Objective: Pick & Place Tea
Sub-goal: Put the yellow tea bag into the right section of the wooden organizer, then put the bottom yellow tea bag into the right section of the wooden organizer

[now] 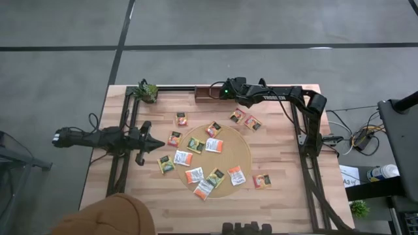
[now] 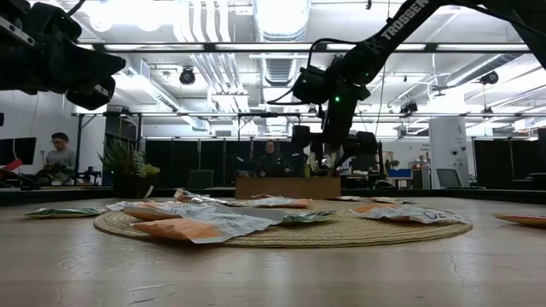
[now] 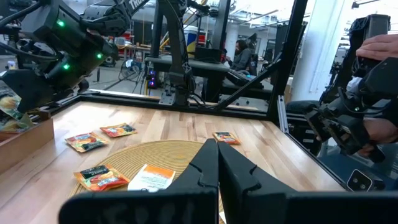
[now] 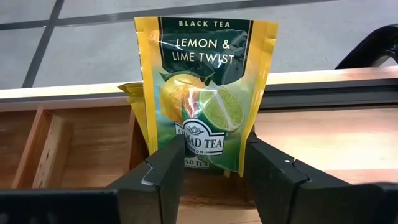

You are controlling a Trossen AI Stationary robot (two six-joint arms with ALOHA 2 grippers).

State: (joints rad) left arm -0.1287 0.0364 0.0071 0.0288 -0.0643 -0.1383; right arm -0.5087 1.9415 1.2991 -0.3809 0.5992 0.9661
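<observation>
Several small square tea sachets, among them [image 1: 214, 145], lie on and around the round tan mat [image 1: 240, 154]. One more, dark green and yellow [image 4: 205, 81], sticks up between the fingers of my right gripper [image 4: 214, 152], which holds it over the brown wooden tray [image 4: 81, 149] at the table's far edge [image 1: 208, 95]. A yellow corner of another sachet [image 4: 132, 93] shows just behind it. My left gripper [image 1: 157, 143] waits shut and level at the table's left, pointing toward the mat. My right gripper holds the green and yellow sachet by its lower part [image 4: 189, 155], pinched between the two fingers. The fingers slant down toward the far edge. The sachet stands upright with its printed face toward the wrist camera; whether its lower edge touches the tray is hidden.
A small potted plant [image 1: 147, 91] stands at the far left corner. A person's tan-covered head [image 1: 111, 215] shows at the near left edge. The arms' black frames run along the table's left [image 1: 121, 163] and right sides [image 1: 307, 163]. People sit in the room behind [image 2: 60, 153].
</observation>
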